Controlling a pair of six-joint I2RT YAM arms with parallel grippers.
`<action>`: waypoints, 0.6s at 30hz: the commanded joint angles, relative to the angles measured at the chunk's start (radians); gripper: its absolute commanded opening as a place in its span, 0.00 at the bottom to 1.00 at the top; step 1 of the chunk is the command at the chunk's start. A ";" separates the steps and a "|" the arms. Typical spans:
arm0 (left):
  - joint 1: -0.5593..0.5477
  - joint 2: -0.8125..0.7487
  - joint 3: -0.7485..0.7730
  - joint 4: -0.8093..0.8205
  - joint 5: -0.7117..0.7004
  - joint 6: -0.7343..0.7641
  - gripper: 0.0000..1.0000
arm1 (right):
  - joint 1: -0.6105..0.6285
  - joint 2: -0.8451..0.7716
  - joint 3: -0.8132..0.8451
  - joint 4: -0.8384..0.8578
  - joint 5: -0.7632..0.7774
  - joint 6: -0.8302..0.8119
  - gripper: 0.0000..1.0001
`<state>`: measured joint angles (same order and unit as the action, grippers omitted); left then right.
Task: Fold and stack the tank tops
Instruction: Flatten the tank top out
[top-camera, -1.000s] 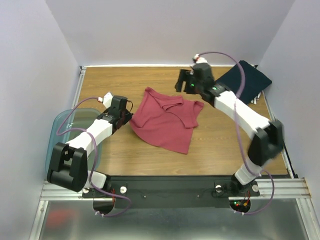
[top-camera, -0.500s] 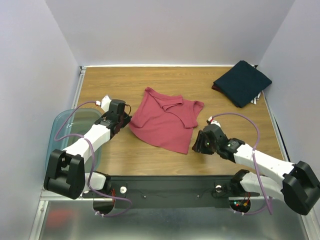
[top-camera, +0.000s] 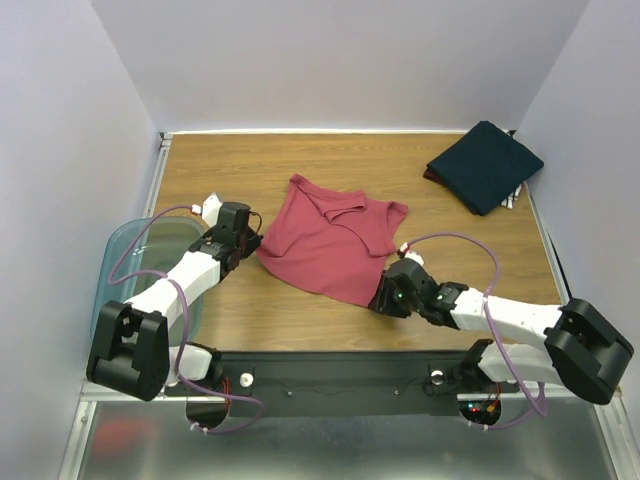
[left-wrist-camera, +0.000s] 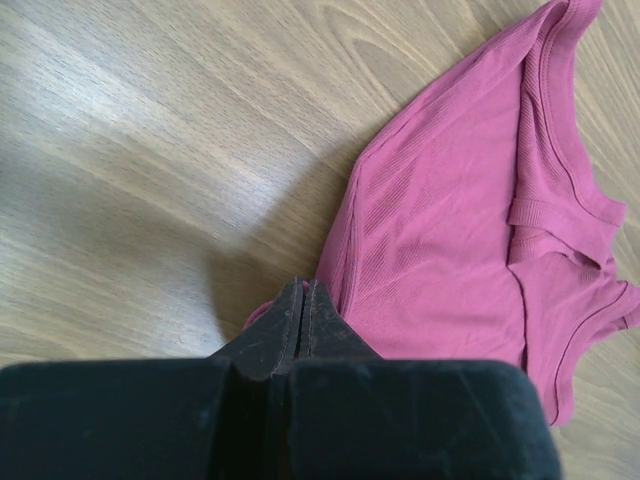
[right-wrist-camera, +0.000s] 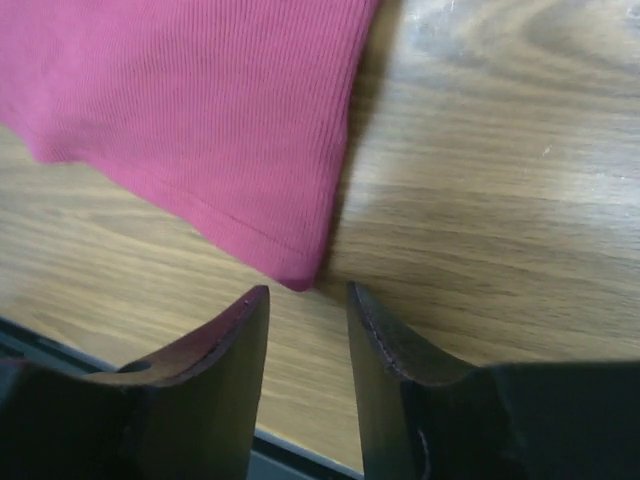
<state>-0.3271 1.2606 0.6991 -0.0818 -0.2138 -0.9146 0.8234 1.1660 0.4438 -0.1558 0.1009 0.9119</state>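
One maroon top (top-camera: 335, 240) spread, one navy top (top-camera: 485, 165) folded

Top camera looks down from above and behind my bases, facing the far wall, whole table (top-camera: 250, 160) in view. My left wrist camera sits close over the red tank top (top-camera: 335, 240) (left-wrist-camera: 450, 230) at its left hem. My right wrist camera sits close at its near-right corner (right-wrist-camera: 200, 100). All three views share that top.

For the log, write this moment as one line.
left jaws: shut on red tank top | right jaws: open at its near corner | navy tank top: folded, far right
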 joint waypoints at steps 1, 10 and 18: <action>-0.001 -0.032 -0.001 0.019 -0.010 0.010 0.00 | 0.016 0.053 -0.002 0.064 0.062 0.039 0.41; -0.001 -0.069 -0.029 0.077 0.097 0.069 0.09 | -0.021 0.017 0.107 -0.112 0.256 -0.040 0.00; -0.003 -0.151 -0.056 0.071 0.149 0.103 0.43 | -0.334 -0.178 0.134 -0.248 0.146 -0.209 0.00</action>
<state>-0.3271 1.1664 0.6724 -0.0380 -0.1009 -0.8452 0.5503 1.0096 0.5301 -0.3252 0.2626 0.7929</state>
